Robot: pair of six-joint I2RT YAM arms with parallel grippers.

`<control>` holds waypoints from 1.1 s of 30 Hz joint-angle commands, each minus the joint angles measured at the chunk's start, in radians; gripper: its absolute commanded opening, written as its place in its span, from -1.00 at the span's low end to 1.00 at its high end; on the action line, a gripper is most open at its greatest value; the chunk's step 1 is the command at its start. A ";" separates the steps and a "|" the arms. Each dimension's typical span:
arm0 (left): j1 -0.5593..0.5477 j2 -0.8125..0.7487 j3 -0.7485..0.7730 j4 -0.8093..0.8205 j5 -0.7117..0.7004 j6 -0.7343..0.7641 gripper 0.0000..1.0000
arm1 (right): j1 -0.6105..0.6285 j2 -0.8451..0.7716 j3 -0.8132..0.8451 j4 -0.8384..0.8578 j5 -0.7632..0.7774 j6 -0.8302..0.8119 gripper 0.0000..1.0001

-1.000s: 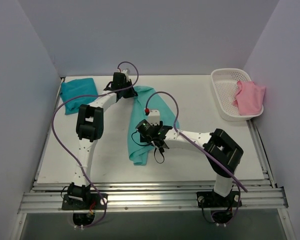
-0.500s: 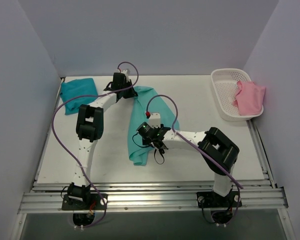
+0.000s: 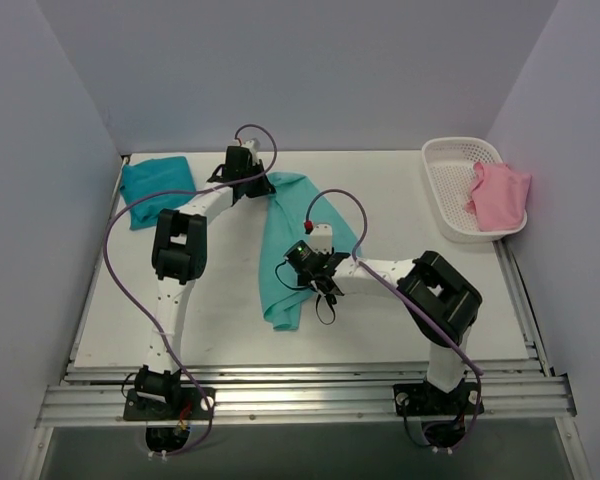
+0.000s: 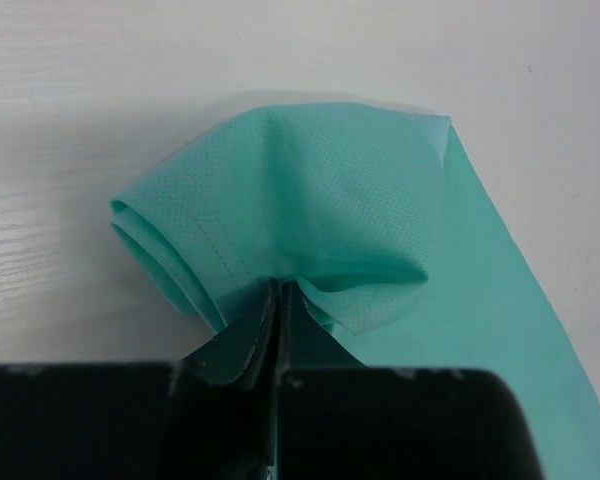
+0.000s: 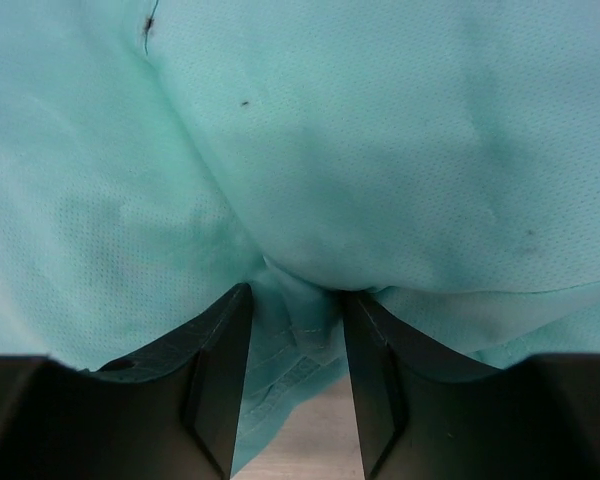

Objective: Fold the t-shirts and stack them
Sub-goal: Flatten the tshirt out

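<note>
The left pincer [image 4: 280, 290] is shut tight on the 12 o'clock end of the soft, dimpled mint-green cloth t-shirt [image 3: 278, 290]. The right pincer [image 5: 296, 295], lower down, is half open around a bunched fold; I cannot tell if it squeezes. The shirt lies as a long strip, 12 to 6 o'clock. The folded teal-blue cloth square [image 3: 155, 188] sits at 10 o'clock.

The top camera looks down from above and behind over the whole white flat table [image 3: 400, 200]. Both wrist cameras look down, pressed close to the light mint-green cloth t-shirt [image 4: 320, 200], also visible overhead.
</note>
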 commanded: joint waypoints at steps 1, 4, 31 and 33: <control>0.005 -0.067 0.000 0.037 0.020 -0.004 -0.95 | -0.011 0.000 -0.030 -0.021 -0.006 0.017 -0.27; 0.005 -0.064 0.002 0.039 0.021 -0.004 -0.95 | -0.011 -0.013 -0.033 -0.022 -0.009 0.017 -0.32; 0.003 -0.066 0.002 0.036 0.023 -0.005 -0.95 | -0.012 -0.113 -0.063 -0.058 0.000 0.023 -0.46; 0.003 -0.064 0.003 0.036 0.021 -0.005 -0.95 | -0.012 -0.099 -0.059 -0.052 -0.003 0.020 -0.46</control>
